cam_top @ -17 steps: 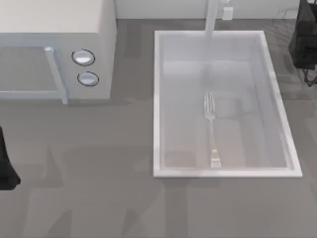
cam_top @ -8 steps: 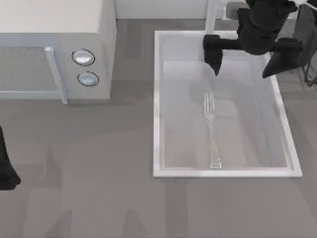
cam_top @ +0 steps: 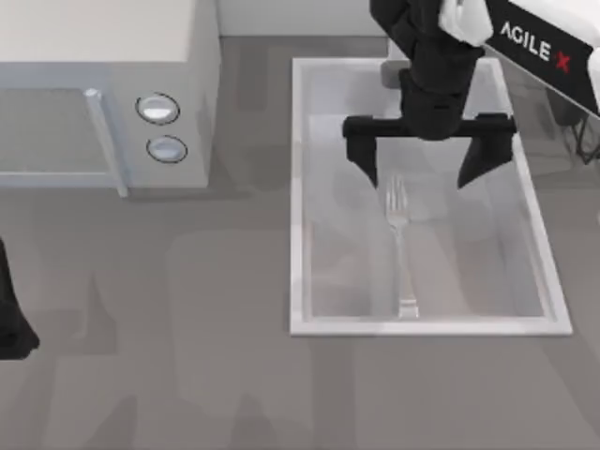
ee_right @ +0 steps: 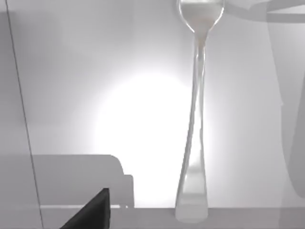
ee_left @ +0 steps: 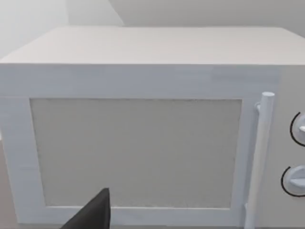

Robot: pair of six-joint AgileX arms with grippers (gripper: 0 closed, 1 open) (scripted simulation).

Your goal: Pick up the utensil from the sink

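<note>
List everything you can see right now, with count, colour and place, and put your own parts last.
Fork: one, shiny silver, lying flat on the sink bottom, tines toward the far end.
Sink: one, white with a pale grey bottom, on the table's right half.
Faucet: one, white, at the sink's far rim.
Microwave: one, white, two round knobs, far left of the table.
Table: one, grey.
Right claw: one, black, open, hanging over the sink above the fork's tines.
Left arm: one, black, parked at the table's left edge.

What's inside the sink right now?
One fork lies flat on the sink bottom. The right end effector hangs open over its tines, covering part of the far end.
</note>
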